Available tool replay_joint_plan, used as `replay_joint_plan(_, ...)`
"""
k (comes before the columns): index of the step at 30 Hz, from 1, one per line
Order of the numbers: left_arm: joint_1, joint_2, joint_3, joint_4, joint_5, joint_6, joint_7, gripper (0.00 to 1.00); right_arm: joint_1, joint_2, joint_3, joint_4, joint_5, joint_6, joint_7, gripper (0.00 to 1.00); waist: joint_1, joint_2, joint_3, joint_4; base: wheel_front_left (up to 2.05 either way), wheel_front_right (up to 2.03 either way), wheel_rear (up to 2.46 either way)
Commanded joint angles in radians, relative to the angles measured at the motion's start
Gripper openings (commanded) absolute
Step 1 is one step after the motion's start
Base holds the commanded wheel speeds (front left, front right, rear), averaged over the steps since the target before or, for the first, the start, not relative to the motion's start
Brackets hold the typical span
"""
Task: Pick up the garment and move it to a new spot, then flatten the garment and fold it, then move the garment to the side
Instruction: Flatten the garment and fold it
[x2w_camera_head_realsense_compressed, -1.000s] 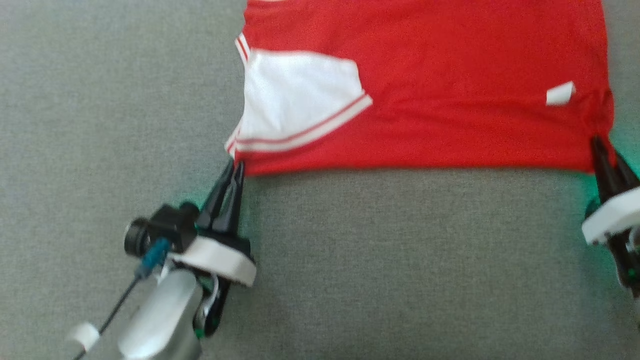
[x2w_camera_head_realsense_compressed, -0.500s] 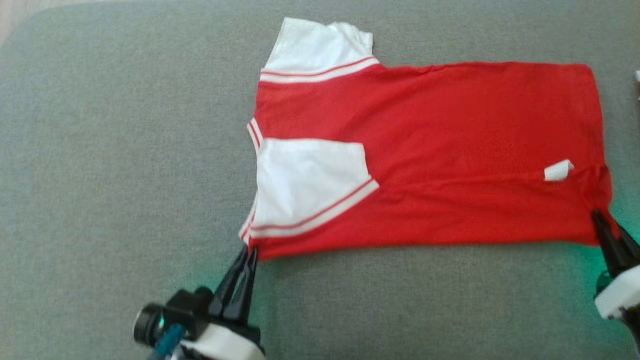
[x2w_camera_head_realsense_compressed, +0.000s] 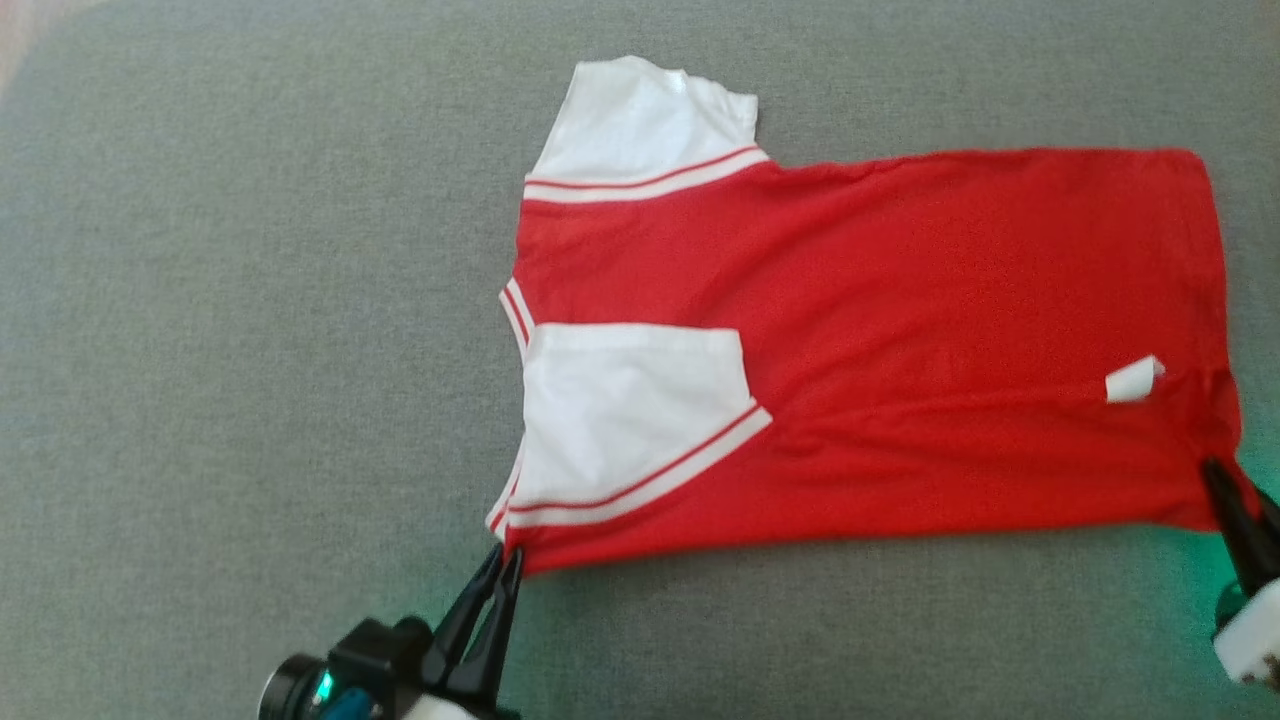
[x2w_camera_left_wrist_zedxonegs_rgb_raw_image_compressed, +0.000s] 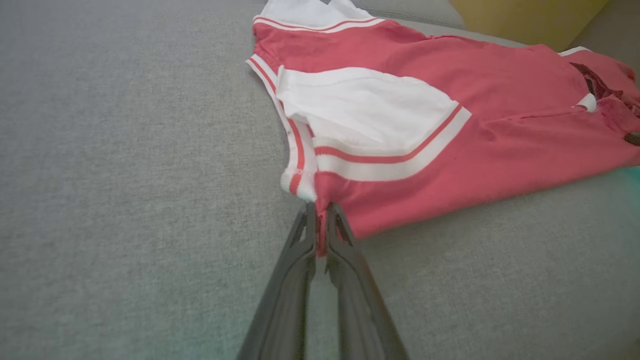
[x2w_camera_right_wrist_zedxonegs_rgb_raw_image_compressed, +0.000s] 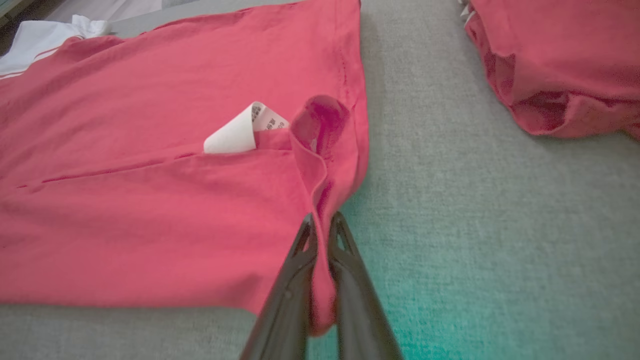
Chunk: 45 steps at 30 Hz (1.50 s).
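- Left, risk: only a thin pinch on the shoulder-end corner of the red T-shirt (x2w_camera_head_realsense_compressed: 900, 330); likely to slip free under a sudden or uneven pull.
- Left of centre, risk: white near sleeve (x2w_camera_head_realsense_compressed: 625, 410) folded loosely over the chest; liable to flop open or bunch if dragged across the grey upholstered surface (x2w_camera_head_realsense_compressed: 200, 350), through friction with the weave.
- Right, risk: hem corner rucked into a raised loop beside the care label (x2w_camera_head_realsense_compressed: 1133, 380); apt to carry a crease into the fold unless drawn flat first.
- Far right, risk: second red garment (x2w_camera_right_wrist_zedxonegs_rgb_raw_image_compressed: 560, 65) lying near but apart from the hem; possible snag if swung that way.
- Lower left, left hand (x2w_camera_head_realsense_compressed: 497, 575): fingers closed to a narrow slit, gripping the shoulder-end corner just below the striped collar edge.
- Lower right, right hand (x2w_camera_head_realsense_compressed: 1225, 480): fingers closed tight on the bunched hem corner, with cloth squeezed between them.
- Location of the T-shirt: spread sideways and mostly flat at mid-surface, collar end left, hem right, near edge held at both corners.
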Motion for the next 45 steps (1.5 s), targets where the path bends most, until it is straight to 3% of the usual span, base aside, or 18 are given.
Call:
replay_joint_plan(1, 0.011, 0.027, 0.025, -0.048, 0.006, 0.011, 0.007, 0.0, 0.041, -0.032, -0.012, -0.041, -0.01, 0.007, 0.002, 0.0, 0.0, 0.0, -0.003, 0.001, 0.0, 0.0, 0.0)
replay_joint_plan(9, 0.02, 0.049, 0.018, -0.086, -0.003, 0.002, 0.027, 0.0, 0.12, 0.001, -0.068, -0.122, -0.021, 0.007, 0.044, 0.02, 0.0, 0.0, -0.011, 0.003, 0.0, 0.0, 0.0)
replay_joint_plan(10, 0.012, 0.048, 0.016, -0.082, -0.002, -0.002, 0.027, 0.0, 0.123, 0.005, -0.071, -0.129, -0.023, 0.007, 0.049, 0.25, 0.0, 0.0, -0.011, 0.003, 0.0, 0.0, 0.0)
replay_joint_plan(11, 0.004, 0.047, 0.015, -0.078, 0.001, -0.005, 0.026, 0.0, 0.126, 0.01, -0.075, -0.135, -0.023, 0.007, 0.054, 0.62, 0.0, 0.0, -0.012, 0.003, 0.0, 0.0, 0.0)
replay_joint_plan(12, 0.004, 0.047, 0.015, -0.078, 0.001, -0.005, 0.026, 0.0, 0.126, 0.01, -0.075, -0.135, -0.023, 0.007, 0.054, 0.62, 0.0, 0.0, -0.012, 0.003, 0.0, 0.0, 0.0)
replay_joint_plan(13, -0.003, 0.044, 0.014, -0.073, 0.0, -0.007, 0.026, 0.32, 0.127, 0.016, -0.084, -0.138, -0.028, 0.007, 0.056, 1.0, 0.0, 0.0, -0.012, 0.002, 0.0, 0.0, 0.0)
replay_joint_plan(14, -0.01, 0.041, 0.013, -0.068, 0.0, -0.009, 0.025, 0.9, 0.127, 0.023, -0.095, -0.141, -0.036, 0.007, 0.055, 1.0, 0.0, 0.0, -0.013, 0.001, 0.0, 0.0, 0.0)
replay_joint_plan(15, -0.017, 0.038, 0.015, -0.066, 0.003, -0.007, 0.021, 1.0, 0.127, 0.029, -0.103, -0.146, -0.042, 0.007, 0.054, 1.0, 0.0, 0.0, -0.016, 0.0, 0.0, 0.0, 0.0)
replay_joint_plan(20, -0.05, 0.044, 0.031, -0.08, 0.017, 0.0, 0.009, 1.0, 0.125, 0.049, -0.139, -0.193, -0.082, 0.007, 0.038, 1.0, 0.0, 0.0, -0.016, -0.015, 0.0, 0.0, 0.0)
replay_joint_plan(25, -0.128, 0.089, 0.089, -0.126, 0.02, -0.004, 0.019, 1.0, 0.084, 0.068, -0.144, -0.251, -0.124, 0.007, -0.013, 1.0, 0.0, 0.0, 0.001, -0.051, 0.0, 0.0, 0.0)
replay_joint_plan(29, -0.268, 0.146, 0.137, -0.16, 0.005, -0.066, 0.063, 1.0, 0.039, 0.09, -0.118, -0.27, -0.152, 0.007, -0.043, 1.0, 0.0, 0.0, 0.036, -0.086, 0.0, 0.0, 0.0)
replay_joint_plan(33, -0.47, 0.2, 0.175, -0.147, -0.055, -0.178, 0.162, 1.0, -0.004, 0.097, -0.083, -0.273, -0.163, 0.007, -0.05, 1.0, 0.0, 0.0, 0.087, -0.122, 0.0, 0.0, 0.0)
replay_joint_plan(37, -0.707, 0.215, 0.191, -0.063, -0.172, -0.285, 0.31, 1.0, -0.048, 0.091, -0.062, -0.276, -0.162, 0.007, -0.054, 1.0, 0.0, 0.0, 0.146, -0.164, 0.0, 0.0, 0.0)
replay_joint_plan(40, -0.874, 0.231, 0.163, 0.026, -0.251, -0.318, 0.449, 1.0, -0.082, 0.092, -0.046, -0.274, -0.16, 0.007, -0.057, 1.0, 0.0, 0.0, 0.192, -0.202, 0.0, 0.0, 0.0)
replay_joint_plan(45, -1.085, 0.27, 0.102, 0.172, -0.353, -0.33, 0.646, 1.0, -0.128, 0.107, -0.011, -0.26, -0.156, 0.007, -0.065, 1.0, 0.0, 0.0, 0.253, -0.272, 0.0, 0.0, 0.0)
